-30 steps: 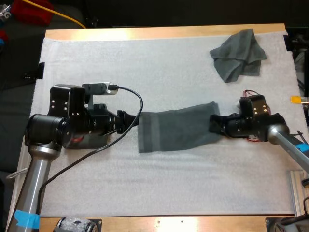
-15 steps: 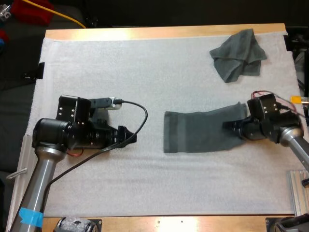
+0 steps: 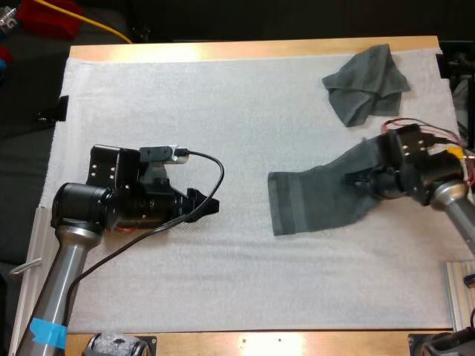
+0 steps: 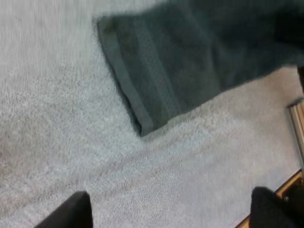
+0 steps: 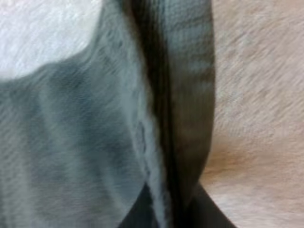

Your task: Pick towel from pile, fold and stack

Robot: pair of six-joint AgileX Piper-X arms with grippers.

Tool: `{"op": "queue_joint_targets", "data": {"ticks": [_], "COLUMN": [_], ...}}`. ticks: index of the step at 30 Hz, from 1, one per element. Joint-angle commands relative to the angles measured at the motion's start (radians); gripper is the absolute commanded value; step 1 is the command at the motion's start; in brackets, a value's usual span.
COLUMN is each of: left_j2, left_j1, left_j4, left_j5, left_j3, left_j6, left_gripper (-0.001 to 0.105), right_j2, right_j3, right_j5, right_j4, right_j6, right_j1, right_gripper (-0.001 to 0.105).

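Dark grey-green cloth is the working material: in the high view a long towel [image 3: 319, 196] lies flat on the white mat [image 3: 223, 111] of the wooden table [image 3: 252, 50], right of centre, its banded free end pointing toward the left arm and its other end raised slightly at the right gripper [image 3: 361, 182]. The right arm enters from the right edge, forearm angled up and inward, wrist tipped down toward the mat; the gripper is clamped on the towel's near-right end. A crumpled towel [image 3: 367, 83] sits near the far right corner of the mat, a little apart from the long towel and just beyond the right wrist. The left arm rises from the lower left corner, bends at the elbow and slants down toward the mat; the left gripper [image 3: 210, 208] points toward the long towel's banded end, well apart from it and holding nothing. In the left wrist view, the two black fingers [image 4: 66, 213] stand wide apart over bare mat, clear of the towel's hemmed corner ahead of them. In the right wrist view, the fingers [image 5: 209, 216] press from both sides on a doubled fold of the towel, whose layers stand edge-on between them, with mat visible on both sides.
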Motion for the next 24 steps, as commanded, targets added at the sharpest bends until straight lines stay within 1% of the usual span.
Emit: {"op": "queue_joint_targets", "data": {"ticks": [1, 4, 9, 11, 14, 16, 21, 24], "left_j2": [-0.004, -0.004, -0.004, -0.004, -0.004, -0.004, -0.004, -0.004], "left_j1": [0.0, 0.0, 0.0, 0.0, 0.0, 0.0, 0.0, 0.0], "left_j4": [-0.013, -0.012, -0.012, -0.012, -0.012, -0.012, -0.012, -0.012], "left_j5": [0.019, 0.029, 0.033, 0.053, 0.059, 0.059, 0.059, 0.059], "left_j3": [-0.002, -0.002, -0.002, -0.002, -0.002, -0.002, -0.002, -0.002], "left_j6": [-0.004, -0.004, -0.004, -0.004, -0.004, -0.004, -0.004, -0.004], "left_gripper": [0.066, 0.066, 0.066, 0.066, 0.066, 0.066, 0.066, 0.066], "right_j2": [-0.001, 0.032, 0.108, 0.14, 0.184, 0.207, 0.262, 0.295], "right_j3": [-0.009, -0.009, -0.013, -0.014, -0.014, -0.014, -0.014, -0.014], "right_j5": [-0.012, -0.026, -0.097, -0.138, -0.18, -0.192, -0.301, -0.317], "right_j4": [-0.009, -0.03, -0.097, -0.139, -0.187, -0.206, -0.283, -0.314], "right_j6": [0.018, 0.06, 0.148, 0.188, 0.235, 0.26, 0.308, 0.356], "right_j1": [0.021, 0.068, 0.141, 0.17, 0.199, 0.212, 0.226, 0.232], "right_gripper": [0.001, 0.001, 0.001, 0.001, 0.001, 0.001, 0.001, 0.001]}}
